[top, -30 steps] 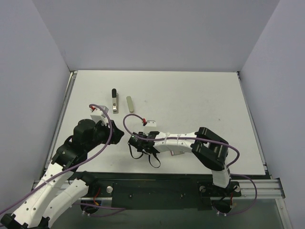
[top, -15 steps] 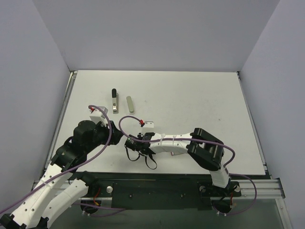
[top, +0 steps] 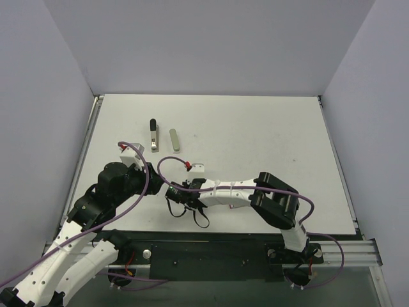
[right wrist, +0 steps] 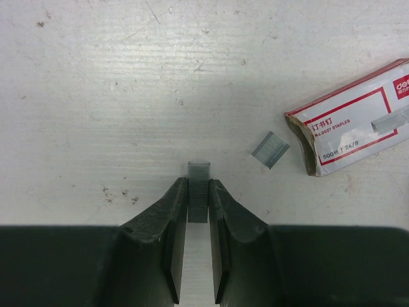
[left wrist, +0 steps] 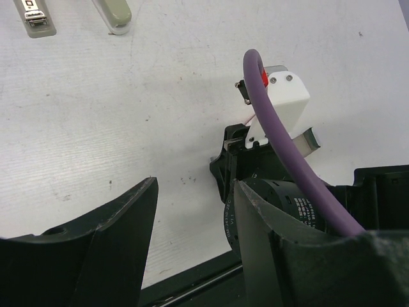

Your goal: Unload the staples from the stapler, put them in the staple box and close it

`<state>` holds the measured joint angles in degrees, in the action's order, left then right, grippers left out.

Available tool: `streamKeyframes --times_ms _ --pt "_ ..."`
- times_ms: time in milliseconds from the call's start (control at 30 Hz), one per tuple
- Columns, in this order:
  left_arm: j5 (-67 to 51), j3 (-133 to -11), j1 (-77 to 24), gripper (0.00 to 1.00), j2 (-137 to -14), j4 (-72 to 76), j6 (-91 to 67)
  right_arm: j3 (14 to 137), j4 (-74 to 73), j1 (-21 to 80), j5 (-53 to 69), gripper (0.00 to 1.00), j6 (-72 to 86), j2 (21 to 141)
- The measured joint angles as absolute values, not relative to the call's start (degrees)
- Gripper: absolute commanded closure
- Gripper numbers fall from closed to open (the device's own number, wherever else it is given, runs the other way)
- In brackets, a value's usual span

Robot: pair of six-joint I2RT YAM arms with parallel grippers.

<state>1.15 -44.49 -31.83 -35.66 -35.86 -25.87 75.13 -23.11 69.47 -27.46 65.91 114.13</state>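
Note:
The stapler [top: 153, 135], silvery-beige with a black end, lies at the back left of the table; its near end shows in the left wrist view [left wrist: 35, 14]. My right gripper [right wrist: 198, 185] is shut on a short grey strip of staples [right wrist: 198, 169], low over the table. In the top view it [top: 174, 197] sits near the front, left of centre. My left gripper [left wrist: 192, 192] is open and empty, close beside the right arm's wrist [left wrist: 281, 109]; in the top view it [top: 152, 180] is just left of the right gripper.
An olive-grey rounded bar [top: 174, 139] lies right of the stapler, also in the left wrist view [left wrist: 115, 13]. A red-and-white staple box [right wrist: 358, 121] and a small loose staple strip [right wrist: 270, 149] lie on the table right of the right gripper.
My right gripper has shifted a little to the left, toward the left gripper, and has just closed on the staples. The left arm has barely moved.

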Motion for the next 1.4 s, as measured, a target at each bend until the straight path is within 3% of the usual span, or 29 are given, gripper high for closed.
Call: streamKeyframes --times_ms 267,767,1400 --pt "1.3 -44.5 -31.8 0.39 -35.7 -35.9 -25.9 73.4 -24.9 70.2 -23.6 0.89 62.9 111.1" --pt "-0.4 -44.5 -29.6 0.39 -37.2 -35.8 -25.8 60.3 -26.2 70.0 -23.4 0.91 53.2 92.5" --pt "-5.5 -44.5 -24.5 0.39 -39.6 -35.3 -25.8 41.1 -21.6 56.9 -21.8 0.92 40.9 72.8"
